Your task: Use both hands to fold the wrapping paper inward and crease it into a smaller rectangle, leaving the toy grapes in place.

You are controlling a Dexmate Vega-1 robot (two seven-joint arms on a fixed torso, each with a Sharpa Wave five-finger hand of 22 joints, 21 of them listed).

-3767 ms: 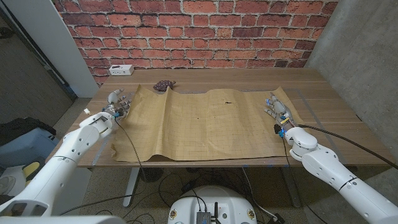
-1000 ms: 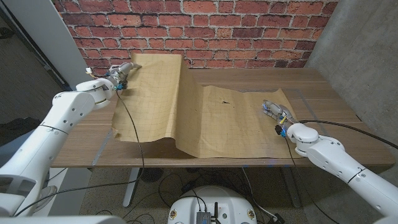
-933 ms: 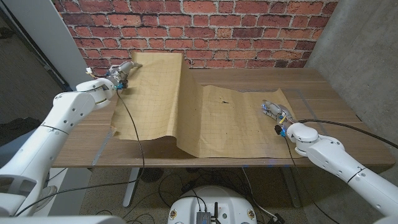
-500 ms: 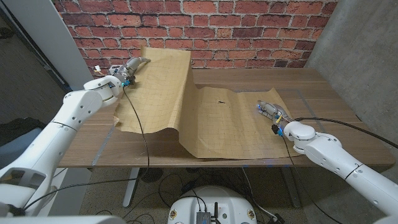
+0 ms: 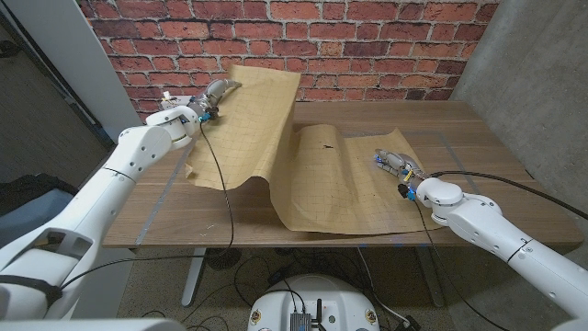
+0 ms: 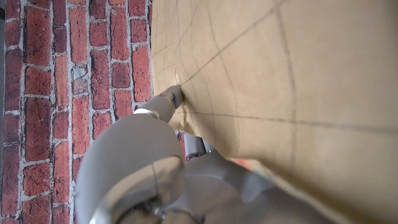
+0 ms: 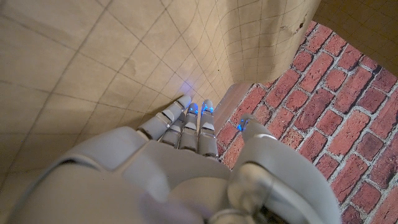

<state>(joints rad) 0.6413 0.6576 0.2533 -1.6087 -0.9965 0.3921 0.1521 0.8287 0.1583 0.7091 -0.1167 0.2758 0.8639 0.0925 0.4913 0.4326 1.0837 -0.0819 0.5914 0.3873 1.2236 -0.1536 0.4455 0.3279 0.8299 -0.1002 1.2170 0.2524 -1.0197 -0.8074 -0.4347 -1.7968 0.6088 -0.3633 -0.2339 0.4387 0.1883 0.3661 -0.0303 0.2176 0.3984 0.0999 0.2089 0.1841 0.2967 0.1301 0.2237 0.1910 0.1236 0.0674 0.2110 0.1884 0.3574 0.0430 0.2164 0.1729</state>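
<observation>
Left hand grips the wrapping paper's left end, raised and swung inward; right hand, fingers extended, presses the right end to the table; fold begun, crease outstanding; toy grapes unseen.

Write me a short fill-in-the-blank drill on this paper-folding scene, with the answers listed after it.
1. The left hand holds one end of the paper lifted in front of the ____ wall.
2. The right hand rests on the paper's other end, which lies on the ____.
3. The paper is printed with a ____ of thin dark lines.
4. The raised end of the paper is held by the robot's ____ hand.

Answers: brick; table; grid; left
</observation>
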